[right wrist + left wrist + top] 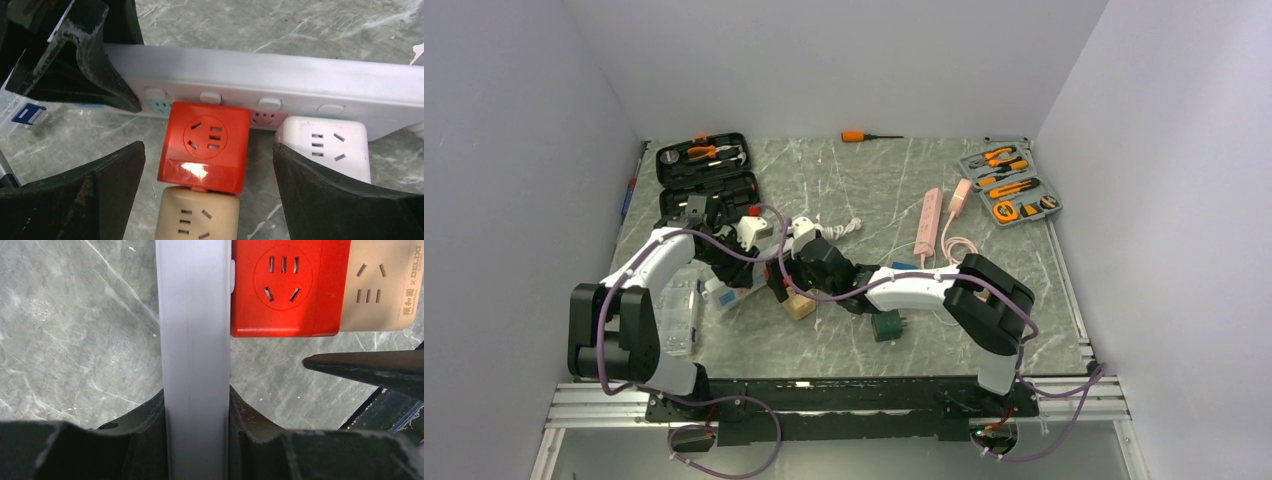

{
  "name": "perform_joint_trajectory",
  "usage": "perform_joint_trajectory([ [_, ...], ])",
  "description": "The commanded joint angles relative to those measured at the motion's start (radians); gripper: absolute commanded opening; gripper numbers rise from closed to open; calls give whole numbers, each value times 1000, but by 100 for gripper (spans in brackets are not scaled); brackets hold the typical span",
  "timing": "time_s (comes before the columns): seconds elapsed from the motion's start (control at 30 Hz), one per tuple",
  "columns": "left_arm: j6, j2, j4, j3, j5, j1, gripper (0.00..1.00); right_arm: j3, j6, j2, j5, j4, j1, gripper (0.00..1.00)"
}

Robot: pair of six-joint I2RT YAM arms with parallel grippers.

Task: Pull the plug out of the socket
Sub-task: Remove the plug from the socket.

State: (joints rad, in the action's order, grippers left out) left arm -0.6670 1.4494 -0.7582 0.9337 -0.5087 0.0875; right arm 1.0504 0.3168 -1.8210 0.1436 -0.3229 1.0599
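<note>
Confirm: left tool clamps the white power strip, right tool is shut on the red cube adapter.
Not shut: in the right wrist view the right tool is open, straddling the red cube adapter untouched. The left tool does clamp the white power strip.

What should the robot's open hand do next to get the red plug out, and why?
Probably close the right gripper on the red cube plug. Its jaws stand open, one on each side of the cube without touching it, and the cube sits plugged into the white power strip. The left gripper clamps that strip, so it looks braced for a pull.
</note>
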Motion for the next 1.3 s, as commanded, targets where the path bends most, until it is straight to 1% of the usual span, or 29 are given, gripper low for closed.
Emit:
perform_joint_trajectory([
  [0.0,25,-62,1,14,-125,28,0,64,-10,-30,-21,-23,5,99],
  [0.3,33,-68,-15,30,-132,35,0,71,5,-73,-51,-11,10,91],
  [0.57,48,-70,-17,43,-138,40,0,97,15,-119,-54,29,25,89],
  [0.73,51,-81,-35,57,-140,44,0,140,28,-172,-61,66,24,81],
  [0.8,45,-81,-42,60,-138,44,0,147,30,-181,-68,71,25,75],
  [0.83,43,-81,-46,60,-135,44,0,152,29,-184,-70,74,25,70],
  [0.9,38,-81,-47,60,-129,44,0,159,27,-187,-74,84,24,54],
  [1.0,34,-77,-44,58,-114,44,0,152,27,-177,-74,89,24,21],
  [1.03,34,-74,-42,57,-110,44,0,150,27,-171,-71,91,23,15],
  [1.2,48,-66,-1,50,-61,44,0,121,30,-132,-63,91,24,1],
  [1.27,77,-62,52,43,-1,46,0,107,30,-113,-62,93,24,0],
])
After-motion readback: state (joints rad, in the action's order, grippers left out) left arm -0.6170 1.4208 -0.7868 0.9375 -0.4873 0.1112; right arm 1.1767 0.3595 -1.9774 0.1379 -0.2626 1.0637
